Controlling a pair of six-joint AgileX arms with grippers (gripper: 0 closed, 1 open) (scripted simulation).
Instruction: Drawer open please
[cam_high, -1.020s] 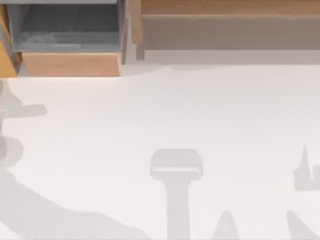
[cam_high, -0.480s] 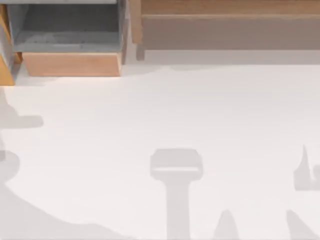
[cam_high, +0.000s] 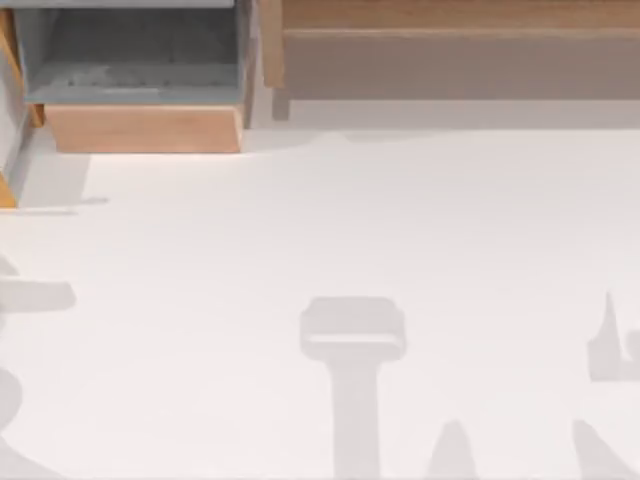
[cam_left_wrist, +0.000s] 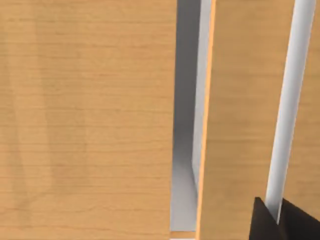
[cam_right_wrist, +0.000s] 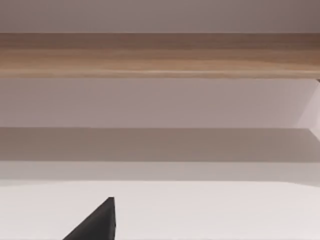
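At the far left of the table (cam_high: 330, 230), at the top-left corner of the top view, a grey compartment stands open above a wooden panel that faces the open tabletop. A sliver of the pulled-out drawer's wooden front (cam_high: 6, 190) shows at the left edge, just below the compartment.

In the left wrist view, the left gripper (cam_left_wrist: 280, 222) is up against wooden faces. A dark fingertip (cam_left_wrist: 262, 222) and a 2nd dark tip beside it sit at the foot of a pale vertical bar (cam_left_wrist: 290, 105) that runs along a wooden panel (cam_left_wrist: 245, 115); this bar may be the drawer handle, though the close view makes that hard to settle. The 2 tips stand narrow on either side of the bar's lower end, and I cannot tell whether they actually clamp it. Between that panel and a broader wooden face (cam_left_wrist: 85, 120) runs a grey gap (cam_left_wrist: 186, 125).

Moving right along the back of the table, a long wooden cabinet body (cam_high: 450, 50) spans the rest of the top edge, with a wooden upright (cam_high: 270, 45) at its left end beside the compartment.

The right wrist view shows 1 dark fingertip (cam_right_wrist: 97, 222) of the right arm over the white tabletop, facing a wooden ledge (cam_right_wrist: 160, 55) well apart from it. I cannot tell how wide those fingers stand.
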